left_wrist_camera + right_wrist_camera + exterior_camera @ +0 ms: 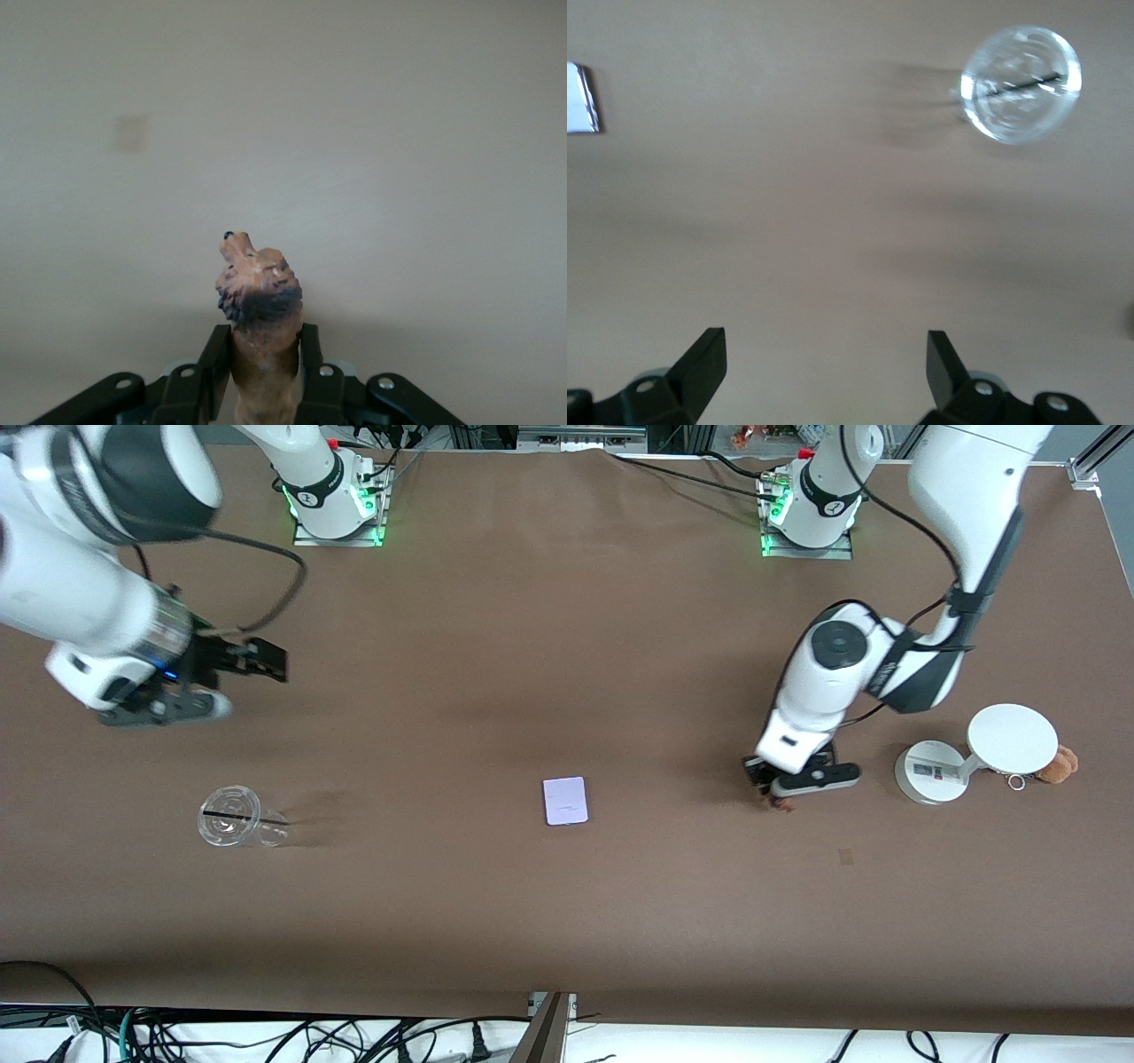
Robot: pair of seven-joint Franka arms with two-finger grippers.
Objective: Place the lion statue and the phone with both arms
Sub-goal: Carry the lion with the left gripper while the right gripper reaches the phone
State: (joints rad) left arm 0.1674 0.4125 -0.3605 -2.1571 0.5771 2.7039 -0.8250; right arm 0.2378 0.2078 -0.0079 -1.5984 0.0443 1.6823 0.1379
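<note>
Judging by what you have here, the left gripper (784,793) has the lion statue (259,305) pinched low over the table near the white stand (930,772), while your right gripper (232,682) hangs spread and empty, the phone (565,801) lying untouched mid-table.

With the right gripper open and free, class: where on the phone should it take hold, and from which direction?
The phone lies flat on the table with only thin edges showing. I would bring the right gripper straight down from above and probably pinch the two long edges, the narrower span. The left gripper is occupied holding the lion statue.
</note>
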